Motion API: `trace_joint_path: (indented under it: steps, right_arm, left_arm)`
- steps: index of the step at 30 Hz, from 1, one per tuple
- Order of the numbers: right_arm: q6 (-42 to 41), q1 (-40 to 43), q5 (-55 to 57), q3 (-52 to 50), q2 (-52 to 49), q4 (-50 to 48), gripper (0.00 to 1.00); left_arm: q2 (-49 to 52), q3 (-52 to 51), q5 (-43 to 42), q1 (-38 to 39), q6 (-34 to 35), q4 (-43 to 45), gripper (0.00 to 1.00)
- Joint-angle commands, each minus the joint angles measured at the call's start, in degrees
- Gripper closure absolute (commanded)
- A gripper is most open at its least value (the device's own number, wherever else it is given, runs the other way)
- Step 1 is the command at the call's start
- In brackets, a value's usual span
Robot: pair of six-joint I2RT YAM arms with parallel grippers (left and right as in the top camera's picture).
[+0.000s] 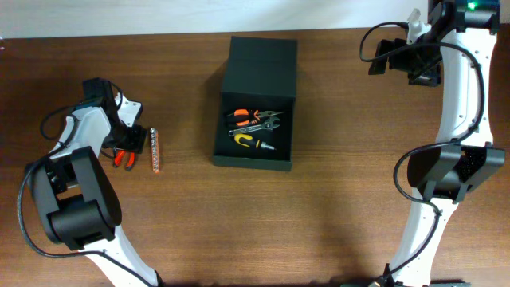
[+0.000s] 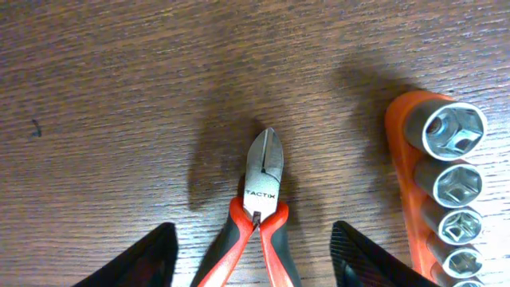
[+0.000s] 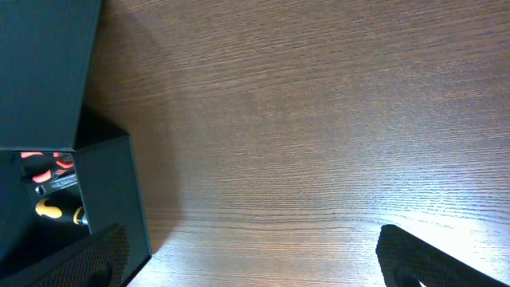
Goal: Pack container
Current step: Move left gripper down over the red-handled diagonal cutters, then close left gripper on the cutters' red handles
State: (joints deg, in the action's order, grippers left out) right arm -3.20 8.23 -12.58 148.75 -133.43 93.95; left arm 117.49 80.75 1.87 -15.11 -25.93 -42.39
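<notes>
Dark brown wood-grain covers the counter [image 1: 335,199], the largest thing in view, with a white-and-black arm at each end. Next in size is the container [image 1: 252,162], a matte green-black box standing at the middle of the counter between the arms, its flat lid [image 1: 263,62] swung open toward the far edge. From the right wrist camera it shows at the left edge, one wall and part of the lid. Inside it lie orange-handled pliers [image 1: 243,116], a grey adjustable wrench [image 1: 261,125] and a tool with a yellow-and-black handle [image 1: 251,143], packed close together. The right gripper [image 3: 255,267] hangs over bare wood near the far right corner, well apart from the container, released, with its jaws spread wide and nothing between them. The left gripper [image 2: 255,259] is down at the left side of the counter, its two dark fingers [image 2: 151,259] straddling the handles of a pair of side cutters [image 2: 263,179]; a gap shows on each side, so it is released and grasps nothing. Just beside the cutters lies an orange socket rail [image 2: 402,175] carrying a row of chrome sockets [image 2: 454,131]. The cutters have red-and-black handles and a bare steel head stamped "TACTIX", the only writing that can be read.
</notes>
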Motion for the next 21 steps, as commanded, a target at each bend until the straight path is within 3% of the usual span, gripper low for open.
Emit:
trace_joint_path:
  steps: [1,3,8,16,21]
  right_arm:
    - [-0.3,0.0,-0.3,-0.4,2.1,0.2,0.01]
    - [-0.3,0.0,-0.3,-0.4,2.1,0.2,0.01]
    - [-0.3,0.0,-0.3,-0.4,2.1,0.2,0.01]
    - [-0.3,0.0,-0.3,-0.4,2.1,0.4,0.01]
    - [-0.3,0.0,-0.3,-0.4,2.1,0.4,0.01]
  left_arm:
    - [0.6,0.7,-1.0,0.0,-0.8,0.2,0.41]
    - [0.6,0.7,-1.0,0.0,-0.8,0.2,0.46]
    - [0.6,0.5,-1.0,0.0,-0.8,0.5,0.46]
    - [0.7,-0.1,-1.0,0.0,-0.8,1.5,0.38]
    - [0.7,-0.1,-1.0,0.0,-0.8,1.4,0.38]
